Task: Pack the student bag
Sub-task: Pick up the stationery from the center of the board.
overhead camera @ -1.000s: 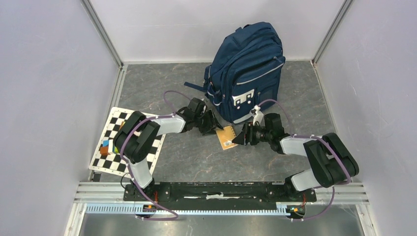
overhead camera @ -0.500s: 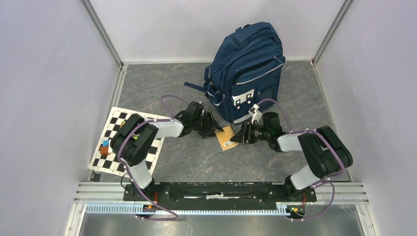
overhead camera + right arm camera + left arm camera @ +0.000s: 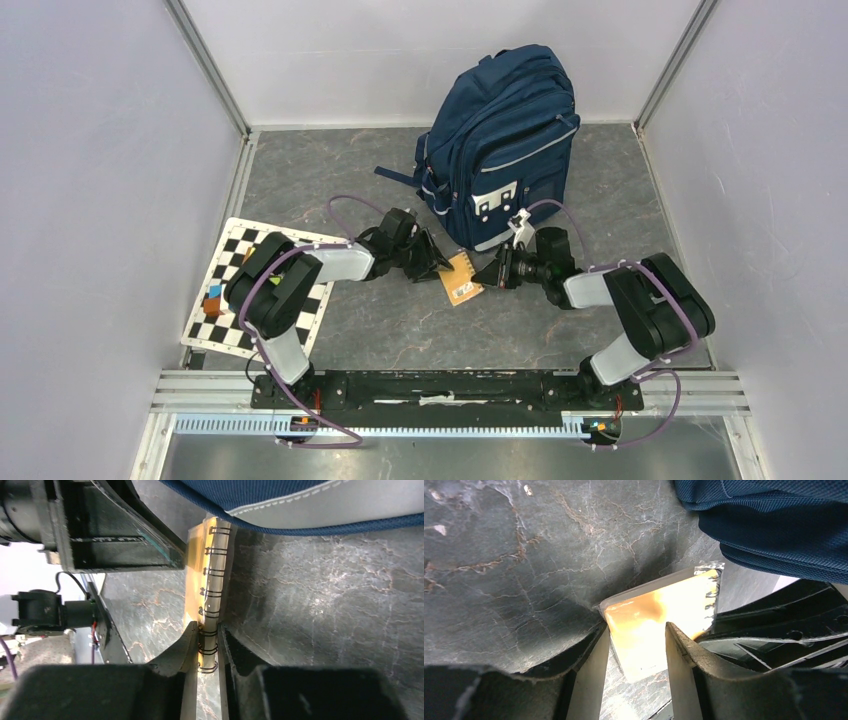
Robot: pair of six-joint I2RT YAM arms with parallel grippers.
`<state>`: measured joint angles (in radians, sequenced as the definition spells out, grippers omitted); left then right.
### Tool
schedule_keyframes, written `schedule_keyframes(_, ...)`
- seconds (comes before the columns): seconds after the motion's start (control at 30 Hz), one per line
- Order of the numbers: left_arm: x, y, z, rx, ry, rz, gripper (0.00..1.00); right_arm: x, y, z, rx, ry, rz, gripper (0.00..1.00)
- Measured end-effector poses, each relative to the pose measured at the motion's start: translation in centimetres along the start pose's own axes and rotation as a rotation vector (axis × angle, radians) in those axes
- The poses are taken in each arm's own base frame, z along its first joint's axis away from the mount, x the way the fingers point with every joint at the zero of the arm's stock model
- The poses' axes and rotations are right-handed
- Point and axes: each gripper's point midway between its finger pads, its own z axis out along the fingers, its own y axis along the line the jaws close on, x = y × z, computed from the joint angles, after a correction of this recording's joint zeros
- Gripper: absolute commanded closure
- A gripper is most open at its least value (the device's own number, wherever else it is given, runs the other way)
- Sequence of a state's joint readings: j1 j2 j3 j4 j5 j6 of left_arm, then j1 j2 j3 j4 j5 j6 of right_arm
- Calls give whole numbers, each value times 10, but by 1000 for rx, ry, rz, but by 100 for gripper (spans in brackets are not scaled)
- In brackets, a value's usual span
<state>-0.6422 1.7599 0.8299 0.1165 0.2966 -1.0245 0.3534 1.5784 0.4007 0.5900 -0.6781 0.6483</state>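
The navy student bag (image 3: 505, 140) stands upright at the back of the table, and its lower edge shows in the wrist views (image 3: 774, 525) (image 3: 300, 500). A small orange spiral notebook (image 3: 461, 279) lies just in front of it, between both grippers. My right gripper (image 3: 491, 274) (image 3: 207, 630) is shut on the notebook's wire binding (image 3: 209, 647). My left gripper (image 3: 432, 262) (image 3: 636, 626) is open and straddles the opposite edge of the notebook (image 3: 649, 625), with its left finger (image 3: 594, 665) touching a corner.
A black-and-white checkerboard mat (image 3: 255, 285) with small coloured blocks (image 3: 213, 297) lies at the left. A bag strap (image 3: 395, 175) trails on the floor left of the bag. White walls and metal posts close in the dark marbled tabletop (image 3: 400, 330).
My right gripper has closed onto the notebook's spiral edge. The left gripper's jaws have narrowed slightly. The right arm has shifted a little toward the notebook.
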Motion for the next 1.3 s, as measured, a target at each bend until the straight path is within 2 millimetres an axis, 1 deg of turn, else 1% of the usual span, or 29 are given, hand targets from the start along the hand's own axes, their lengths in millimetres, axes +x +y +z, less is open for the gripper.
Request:
schedule_keyframes(0.07,0,0,0,-2,-2,1,48,-4,4,0,-11,-14,-4,92)
schedule_keyframes(0.13,0,0,0,-2,-4,1,43,-8,9,-2,-22,-29,-12,98)
schedule_keyframes(0.17,0,-1,-1,-1,-5,3,37,-11,11,-3,-27,-37,-21,100)
schedule_keyframes(0.23,1,-2,-4,0,-7,7,21,-15,16,-6,-31,-49,-38,100)
schedule_keyframes(0.3,0,-5,-11,2,-21,17,11,-18,21,-12,-28,-59,-62,100)
schedule_keyframes(0.37,-3,-7,-22,-6,-46,39,4,-25,28,-19,-14,-70,-104,100)
schedule_keyframes(0.4,-6,-9,-31,-4,-70,53,1,-30,33,-24,-3,-76,-132,100)
schedule_keyframes(0.43,-9,-14,-41,3,-98,70,0,-37,38,-29,7,-85,-165,100)
schedule_keyframes(0.5,-19,-33,-68,46,-164,106,0,-53,55,-42,16,-113,-246,100)
schedule_keyframes(0.6,-31,-69,-112,152,-266,151,0,-81,92,-67,-2,-174,-374,100)
schedule_keyframes(0.63,-34,-84,-130,202,-299,170,0,-93,109,-76,-18,-202,-419,100)
schedule_keyframes(0.67,-36,-96,-143,242,-323,185,0,-104,127,-86,-42,-233,-461,100)
schedule_keyframes(0.7,-38,-111,-159,290,-349,202,0,-110,139,-92,-62,-254,-488,100)
schedule_keyframes(0.77,-42,-140,-190,388,-401,242,0,-126,172,-108,-123,-309,-540,100)
schedule_keyframes(0.87,-46,-179,-230,520,-457,301,0,-145,206,-122,-200,-385,-575,100)
schedule_keyframes(0.97,-46,-216,-261,640,-474,355,0,-162,233,-133,-279,-473,-579,100)
schedule_keyframes(1.07,-46,-253,-283,768,-474,405,6,-175,253,-139,-354,-531,-573,100)
schedule_keyframes(1.13,-47,-265,-289,825,-479,408,12,-182,262,-141,-399,-559,-566,100)
schedule_keyframes(1.2,-47,-271,-291,867,-477,390,18,-186,268,-141,-431,-574,-557,100)
schedule_keyframes(1.3,-47,-271,-288,890,-465,369,31,-190,275,-143,-468,-585,-545,100)
